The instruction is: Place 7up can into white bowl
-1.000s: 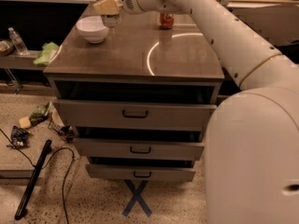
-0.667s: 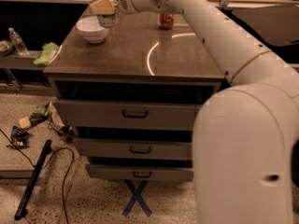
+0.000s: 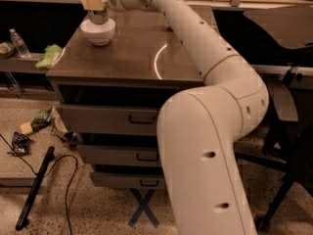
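1. A three-drawer cabinet (image 3: 98, 117) stands on a speckled floor (image 3: 98, 214).
2. A blue tape cross (image 3: 143, 210) lies before the cabinet, and a water bottle (image 3: 19, 42) stands to its left.
3. The gripper (image 3: 94, 4) hangs above the cabinet's far left corner.

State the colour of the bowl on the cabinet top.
The bowl is plain white, camera view; the end effector hangs just above it.

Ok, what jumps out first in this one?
The big white arm fills the right half, arching from bottom right up to the far left corner of the cabinet. There the gripper holds the can right over the bowl. On the floor in front of the cabinet is a blue X.
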Robot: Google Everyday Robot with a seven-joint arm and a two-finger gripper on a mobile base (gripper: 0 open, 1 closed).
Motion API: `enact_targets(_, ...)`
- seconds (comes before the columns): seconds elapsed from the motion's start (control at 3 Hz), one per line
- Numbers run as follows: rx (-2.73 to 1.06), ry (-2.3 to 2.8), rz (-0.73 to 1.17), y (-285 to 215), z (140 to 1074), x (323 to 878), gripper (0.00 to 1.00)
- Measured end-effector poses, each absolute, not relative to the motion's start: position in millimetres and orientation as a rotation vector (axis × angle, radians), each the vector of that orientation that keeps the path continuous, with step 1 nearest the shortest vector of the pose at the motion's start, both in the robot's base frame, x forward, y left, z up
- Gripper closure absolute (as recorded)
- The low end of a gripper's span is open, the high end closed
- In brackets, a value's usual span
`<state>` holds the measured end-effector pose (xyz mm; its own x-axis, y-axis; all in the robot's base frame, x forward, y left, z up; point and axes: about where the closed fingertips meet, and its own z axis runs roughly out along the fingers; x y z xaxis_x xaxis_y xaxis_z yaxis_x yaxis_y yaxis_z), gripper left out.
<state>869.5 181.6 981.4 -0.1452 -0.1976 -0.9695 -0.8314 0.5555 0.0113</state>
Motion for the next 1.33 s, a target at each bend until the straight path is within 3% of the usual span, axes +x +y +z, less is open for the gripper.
enact_targets(0.33, -0.868, 1.64, 0.721, 205.8, 982.8, 886.0, 0.97)
enact_targets(1.33, -0.903, 1.679, 0.725, 224.3, 937.5, 905.3, 0.27)
